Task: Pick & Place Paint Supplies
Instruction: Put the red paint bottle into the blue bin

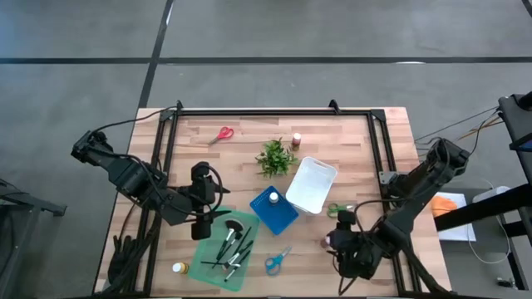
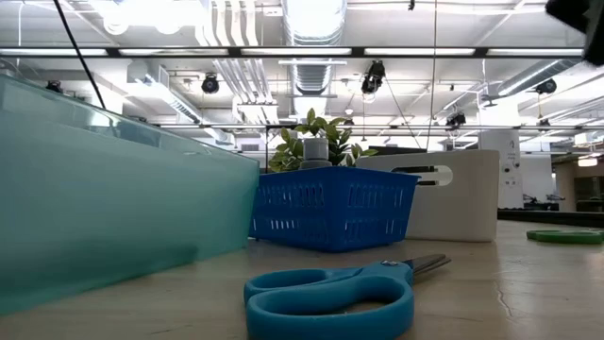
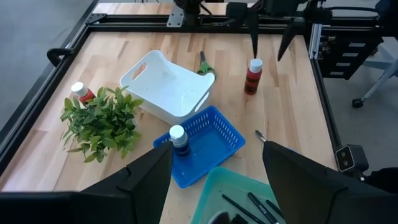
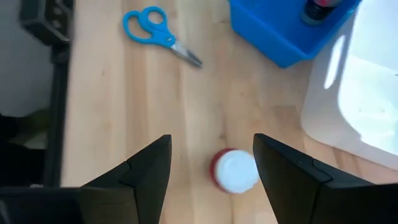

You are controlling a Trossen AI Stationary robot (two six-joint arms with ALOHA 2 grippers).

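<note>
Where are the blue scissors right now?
In the high view the blue scissors lie flat on the table near its front edge, between the green tray holding brushes and the right hand, just in front of the blue basket.

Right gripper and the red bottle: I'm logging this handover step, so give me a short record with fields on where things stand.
right gripper: open, poised above the red bottle, fingers on either side, not gripping
red bottle: white cap, upright on the table, near the white bin
white bin: empty as far as visible
blue basket: holds one dark bottle
blue scissors: flat on the table
green tray: holds brushes
left gripper: open, over the green tray's edge
</note>
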